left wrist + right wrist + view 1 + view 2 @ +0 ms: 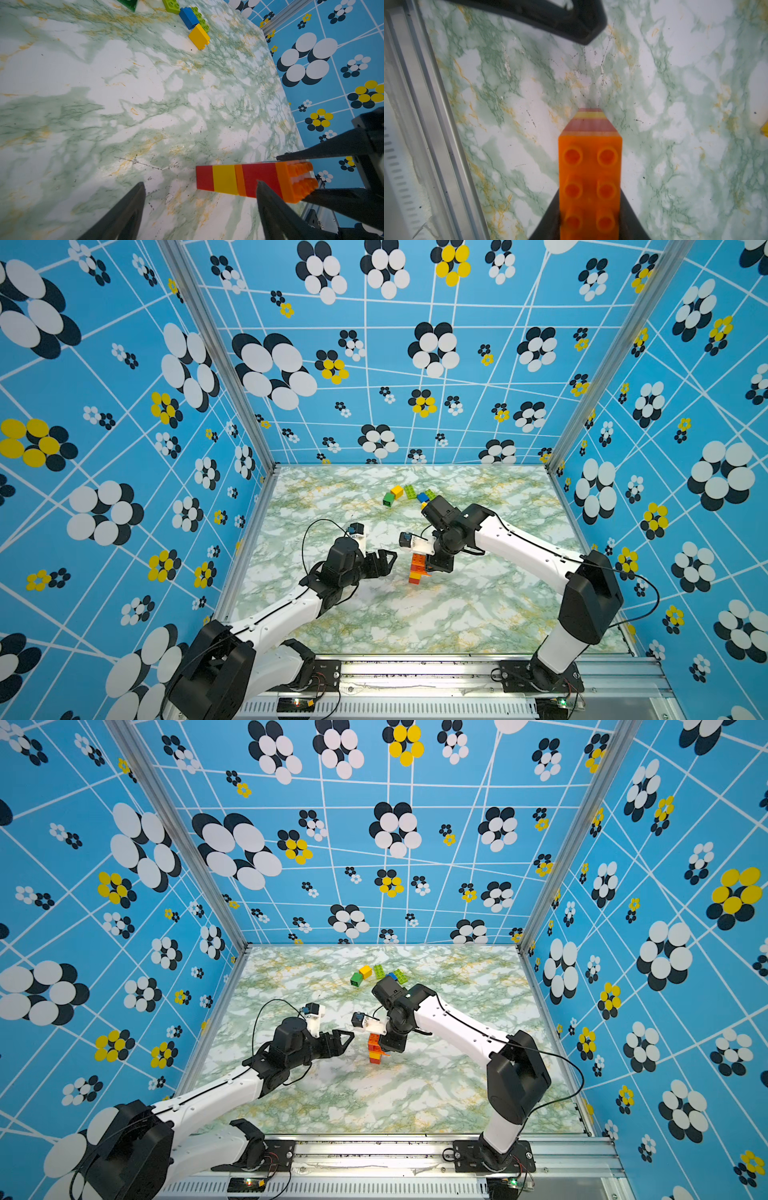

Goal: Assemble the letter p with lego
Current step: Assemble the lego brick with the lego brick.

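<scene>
Upright red-yellow-orange lego stack (417,569) mid-table, loose bricks (409,492) near back edge

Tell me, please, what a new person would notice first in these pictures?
First, the upright lego tower of red, yellow and orange bricks at the table's middle, its orange top held by the right gripper. The left gripper waits beside it, jaws open. Loose bricks in yellow, green, lime and blue lie near the far edge.
</scene>
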`<state>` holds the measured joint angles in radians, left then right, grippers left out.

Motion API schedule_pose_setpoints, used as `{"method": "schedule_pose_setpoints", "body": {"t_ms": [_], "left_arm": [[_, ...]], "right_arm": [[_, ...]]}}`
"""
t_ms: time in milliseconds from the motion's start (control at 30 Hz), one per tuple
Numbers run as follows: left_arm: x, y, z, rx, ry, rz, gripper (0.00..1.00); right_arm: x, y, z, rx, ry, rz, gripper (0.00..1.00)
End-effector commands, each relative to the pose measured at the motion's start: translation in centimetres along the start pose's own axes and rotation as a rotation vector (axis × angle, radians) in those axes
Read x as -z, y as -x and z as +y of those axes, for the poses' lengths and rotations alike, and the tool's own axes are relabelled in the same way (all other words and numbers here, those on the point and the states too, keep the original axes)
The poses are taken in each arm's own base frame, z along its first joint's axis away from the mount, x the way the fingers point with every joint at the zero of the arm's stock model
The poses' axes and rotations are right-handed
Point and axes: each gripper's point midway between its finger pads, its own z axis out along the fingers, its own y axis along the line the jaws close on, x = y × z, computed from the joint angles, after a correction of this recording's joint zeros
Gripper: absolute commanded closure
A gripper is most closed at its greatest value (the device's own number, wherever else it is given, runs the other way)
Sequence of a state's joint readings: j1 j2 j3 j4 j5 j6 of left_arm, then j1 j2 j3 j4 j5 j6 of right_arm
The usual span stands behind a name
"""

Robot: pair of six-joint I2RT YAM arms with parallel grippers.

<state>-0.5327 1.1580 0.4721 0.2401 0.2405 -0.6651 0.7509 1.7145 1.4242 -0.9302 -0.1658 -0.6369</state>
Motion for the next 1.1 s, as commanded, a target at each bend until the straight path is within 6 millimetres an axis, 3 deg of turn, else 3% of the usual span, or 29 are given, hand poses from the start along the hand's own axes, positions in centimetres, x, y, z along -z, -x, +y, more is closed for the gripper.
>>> {"method": "schedule_pose_setpoints", "body": {"t_ms": [0,167,333,467,800,1067], "left_arm": [[-0.2,0.4,-0.8,-0.017,-0.027,-0.004,0.15],[-0.2,0.2,-0.8,-0.019,-0.025,-0.003,0.15],[-0.3,0.1,-1.1,-0.02,-0.04,0.001,0.16],[-0.4,-0.2,-2.4,-0.031,-0.081,0.007,0.17],[-1.4,-1.3,-6.4,-0.012,-0.248,0.03,0.21],[-2.5,-2.0,-6.8,0.005,-0.284,0.05,0.28]], "right_arm": [[-1.1,-3.3,1.5,0.001,0.063,0.166,0.83],[-0.4,-2.5,1.6,-0.006,0.056,0.133,0.83],[-1.7,-3.2,1.7,-0.028,0.073,0.174,0.83],[-2.2,-3.2,2.0,-0.028,0.077,0.168,0.82],[-1.3,-2.1,1.8,-0.017,0.054,0.109,0.79],[-1.5,-2.1,1.8,-0.02,0.053,0.107,0.79]]}}
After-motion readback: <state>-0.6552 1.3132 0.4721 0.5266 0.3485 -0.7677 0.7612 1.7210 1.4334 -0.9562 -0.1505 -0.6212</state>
